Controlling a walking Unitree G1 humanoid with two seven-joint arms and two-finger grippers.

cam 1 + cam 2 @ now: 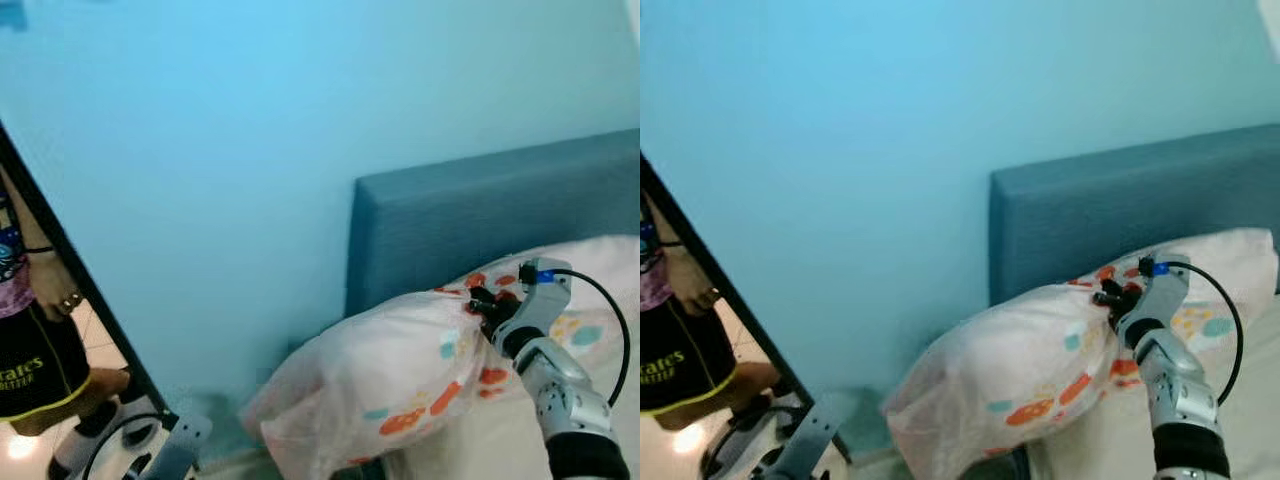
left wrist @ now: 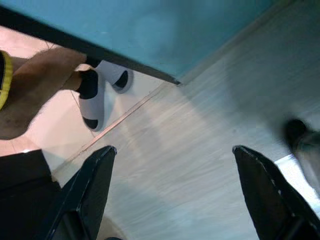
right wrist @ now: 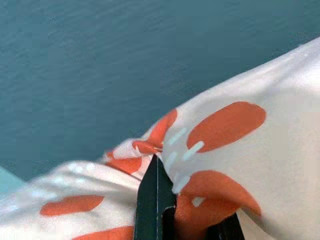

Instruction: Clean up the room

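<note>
While pinching a fold of the patterned pillow (image 1: 400, 370), right gripper (image 1: 482, 303) sits at its upper edge, just before the blue headboard (image 1: 480, 215). Probably mid-placement; next, settling and letting go. Left gripper (image 2: 172, 165) spread, idle over floor (image 2: 200, 145).

Only one legible mark from my station: yellow lettering on a person's black shorts (image 1: 35, 370), partly cut off, reading "…rates" with a smaller, unreadable line beneath it.

A home bedroom: padded blue headboard (image 1: 480, 215), patterned pillow (image 1: 400, 375), turquoise wall (image 1: 200, 150).
</note>
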